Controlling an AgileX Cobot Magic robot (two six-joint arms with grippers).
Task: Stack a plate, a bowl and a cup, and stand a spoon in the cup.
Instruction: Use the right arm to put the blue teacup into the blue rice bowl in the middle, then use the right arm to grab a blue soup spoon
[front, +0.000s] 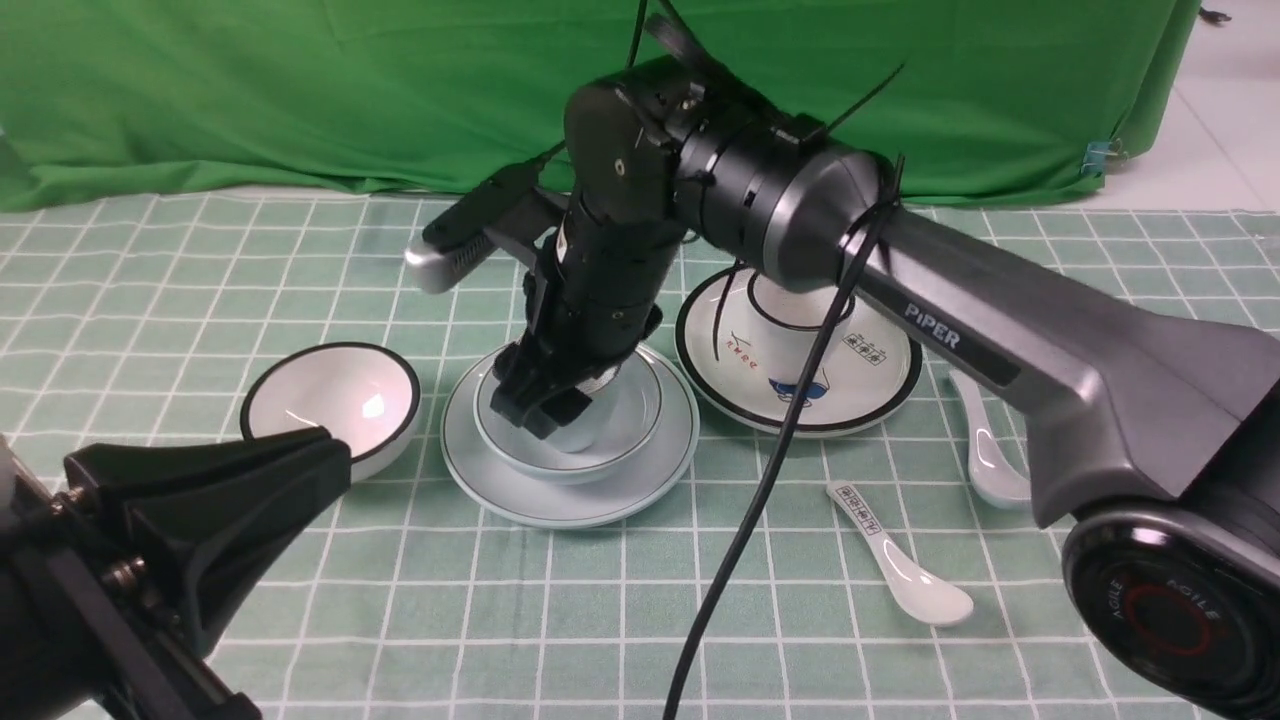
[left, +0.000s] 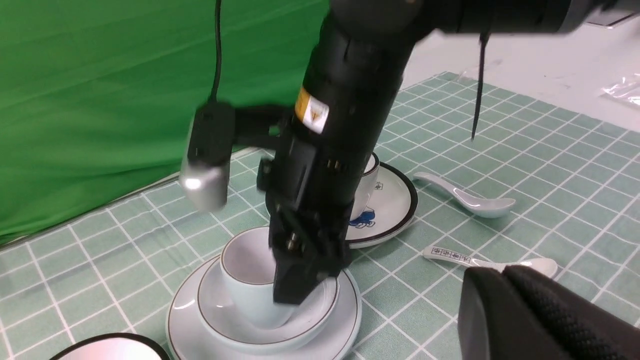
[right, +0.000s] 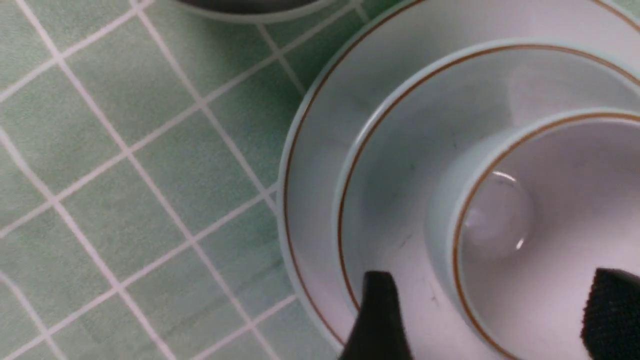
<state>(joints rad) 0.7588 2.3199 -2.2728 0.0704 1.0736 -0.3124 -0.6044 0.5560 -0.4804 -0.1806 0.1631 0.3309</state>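
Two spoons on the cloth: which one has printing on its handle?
The printed spoon nearer the robot, squares on its handle; the plain spoon lies farther right, unmarked.

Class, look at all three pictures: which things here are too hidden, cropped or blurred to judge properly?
Cup: front view, mostly hidden by the right pincer.
Left pincer: cut off by picture edges in front and left wrist views; it is shut.
Black-rimmed cup: front view, top behind the right arm.
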